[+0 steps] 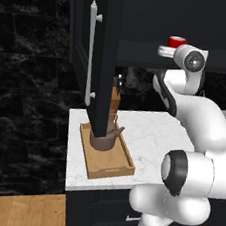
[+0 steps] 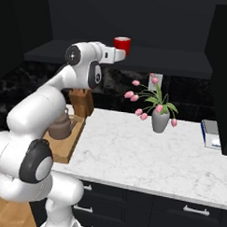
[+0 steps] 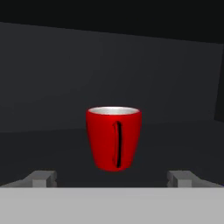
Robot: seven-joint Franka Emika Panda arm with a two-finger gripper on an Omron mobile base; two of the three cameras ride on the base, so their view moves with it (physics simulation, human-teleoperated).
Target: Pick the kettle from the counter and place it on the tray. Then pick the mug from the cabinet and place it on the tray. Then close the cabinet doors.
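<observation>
**Kettle on the tray; mug not yet picked, doors not yet closed**

Left base view: the kettle sits inside the light-wood tray at the left end of the marble table, partly hidden behind the open cabinet door. So the first step looks done. The red mug stands on the shelf inside the cabinet, with the arm raised beside it.

Right base view: the tray holds the kettle and nothing else that I can see. The tool reaches along the shelf and stops just beside the mug, which stands upright in the cabinet. A grey vase of pink tulips stands further along the table, well apart from the tray.

Hand view: the mug is straight ahead, handle facing the camera. The tool is spread wide, its fingertips short of the mug and gripping nothing. What is left, by my reading: grasp the mug, carry it to the tray, shut both doors.
</observation>
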